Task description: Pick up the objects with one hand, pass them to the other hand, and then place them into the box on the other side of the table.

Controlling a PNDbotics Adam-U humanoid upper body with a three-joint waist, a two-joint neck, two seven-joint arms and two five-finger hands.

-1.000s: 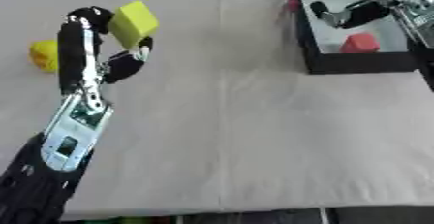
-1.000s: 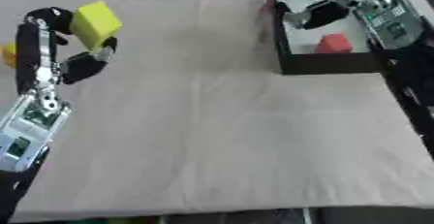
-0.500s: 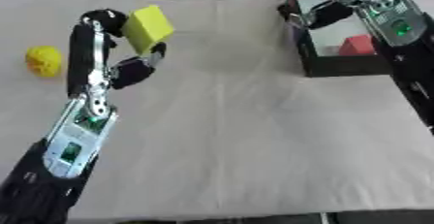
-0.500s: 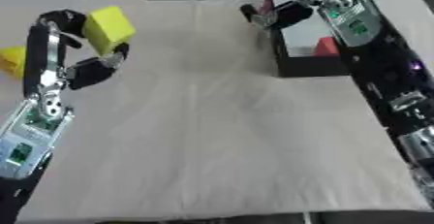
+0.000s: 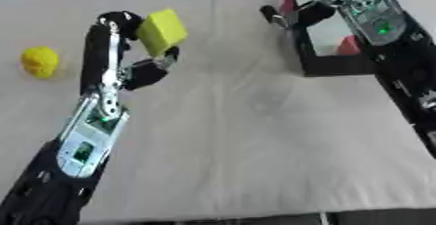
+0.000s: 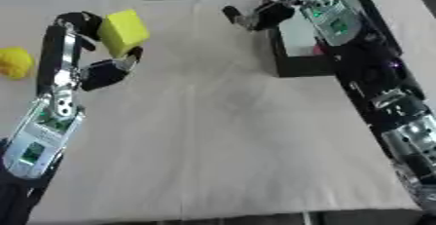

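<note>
Two hands show above the table point(image 5: 238, 136), one at each far side. The left hand point(image 5: 136, 48) is raised over the far left of the cloth with its fingers and thumb curled round a yellow block point(image 5: 163, 31), which is tilted and held off the surface. Below the hand the left arm point(image 5: 89, 136) runs down toward the near left corner, a silver plate with a small green light on its forearm. Left of that hand, well apart from it, a yellow rounded object point(image 5: 40, 61) lies on the cloth near the left edge.

The right hand point(image 6: 260, 14) hangs at the far right, just left of the black box point(image 5: 322, 65) and over its left wall; its dark fingers are curled and nothing shows between them. The right arm point(image 5: 400, 48) passes from there over the box and down the right edge of the table. Inside the box a red object point(image 5: 347, 47) rests near the middle of the front wall on the pale floor, partly hidden by the arm.
</note>
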